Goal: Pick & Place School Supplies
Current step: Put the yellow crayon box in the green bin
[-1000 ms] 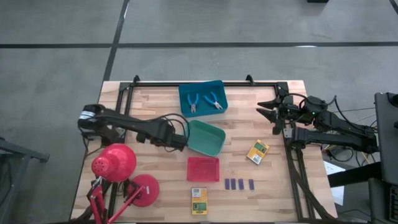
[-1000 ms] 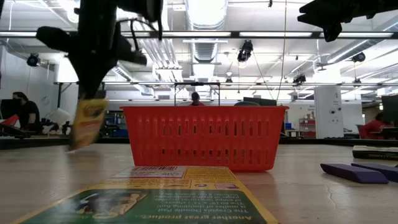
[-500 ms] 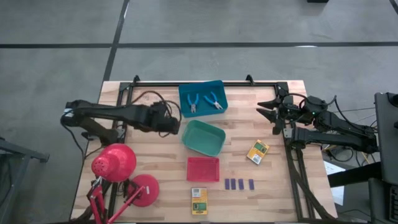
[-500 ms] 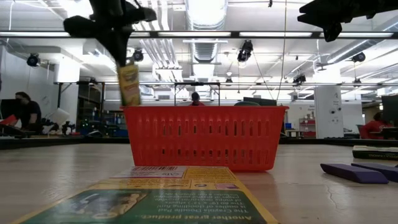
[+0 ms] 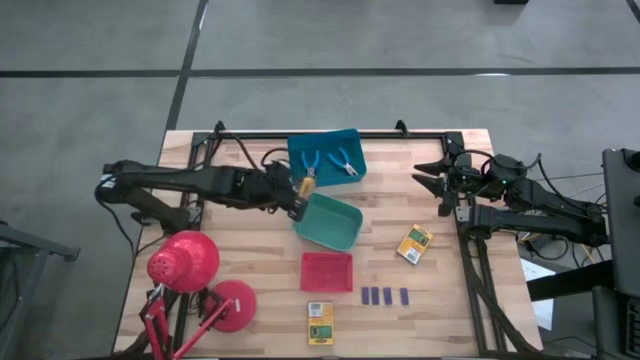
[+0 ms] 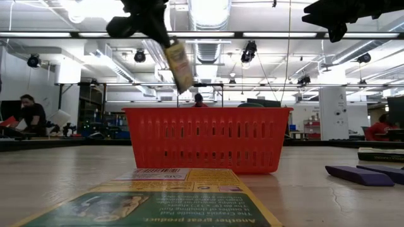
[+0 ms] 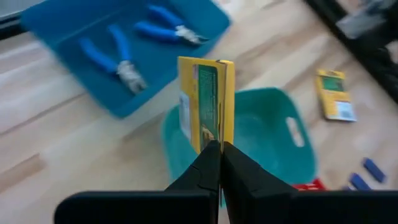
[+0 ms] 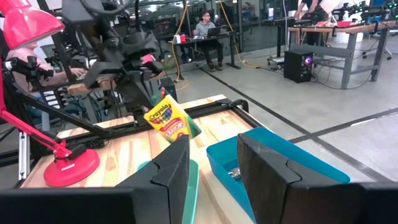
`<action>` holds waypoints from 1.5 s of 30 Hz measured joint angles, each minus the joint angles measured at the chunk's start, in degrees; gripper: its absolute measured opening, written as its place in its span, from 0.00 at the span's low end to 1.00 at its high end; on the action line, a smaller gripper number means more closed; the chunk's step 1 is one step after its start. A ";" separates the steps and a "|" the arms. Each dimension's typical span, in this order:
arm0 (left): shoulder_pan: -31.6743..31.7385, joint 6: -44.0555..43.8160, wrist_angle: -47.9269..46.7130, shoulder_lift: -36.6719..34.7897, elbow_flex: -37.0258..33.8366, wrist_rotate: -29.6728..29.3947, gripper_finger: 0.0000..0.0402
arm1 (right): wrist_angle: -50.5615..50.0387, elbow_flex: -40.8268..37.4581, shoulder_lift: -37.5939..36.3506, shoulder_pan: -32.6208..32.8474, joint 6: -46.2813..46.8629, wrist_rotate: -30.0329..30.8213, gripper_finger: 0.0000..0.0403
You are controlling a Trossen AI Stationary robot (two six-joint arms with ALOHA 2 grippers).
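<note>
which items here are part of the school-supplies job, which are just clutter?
Job: crayon box held by left gripper above green tray; two crayon boxes on table; blue-handled tools; four purple blocks.
Clutter: red lamp.

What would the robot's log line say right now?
left gripper: shut on flat yellow-and-green crayon box, above green plastic tray | right gripper: open, waiting at table's right edge

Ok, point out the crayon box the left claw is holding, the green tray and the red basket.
crayon box [image 7: 206, 102], left wrist view, middle of its narrow yellow edge
green tray [image 5: 333, 232], high view, bare floor of the tray
red basket [image 6: 208, 140], low view, centre of its slotted front wall
</note>
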 joint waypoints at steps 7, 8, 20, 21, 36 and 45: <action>0.00 5.34 7.47 2.73 -0.02 5.35 0.02 | 0.01 -0.01 0.00 0.01 -0.01 0.00 0.32; 0.00 5.77 8.24 3.41 -0.04 6.12 0.02 | 0.01 -0.01 0.00 0.00 -0.02 0.00 0.32; -0.09 6.78 13.92 10.79 -0.09 13.95 0.02 | 0.01 0.00 -0.01 0.01 0.00 0.00 0.32; -0.09 6.80 13.89 11.21 -0.09 14.37 0.02 | 0.01 0.01 0.00 -0.01 -0.02 0.02 0.32; -0.67 6.20 15.03 15.72 -0.22 17.21 0.02 | 0.01 0.01 0.00 -0.01 0.00 0.01 0.32; -0.70 7.65 15.31 16.24 -0.53 17.23 0.10 | 0.01 -0.01 0.00 0.01 -0.01 0.00 0.32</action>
